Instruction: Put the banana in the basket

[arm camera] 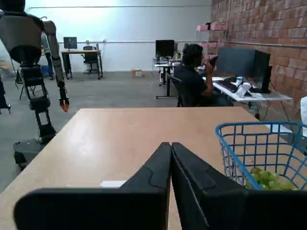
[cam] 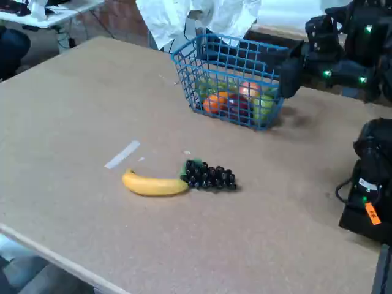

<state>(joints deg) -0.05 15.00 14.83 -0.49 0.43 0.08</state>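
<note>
Brown desk [cam: 73,122], office behind: banana [cam: 154,184] lies mid-desk, one end touching dark grapes [cam: 211,176], well apart from the blue basket [cam: 228,64]; hand [arm camera: 171,148] clenched empty; likely light, smooth, bruisable, best pinched across its middle.

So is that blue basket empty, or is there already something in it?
Not empty. The basket already holds fruit: orange, red and green pieces show through the mesh. The banana lies outside, on the table.

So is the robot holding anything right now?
No. The end effector is shut with nothing between its fingers. The banana lies on the table, touching the grapes.
</note>
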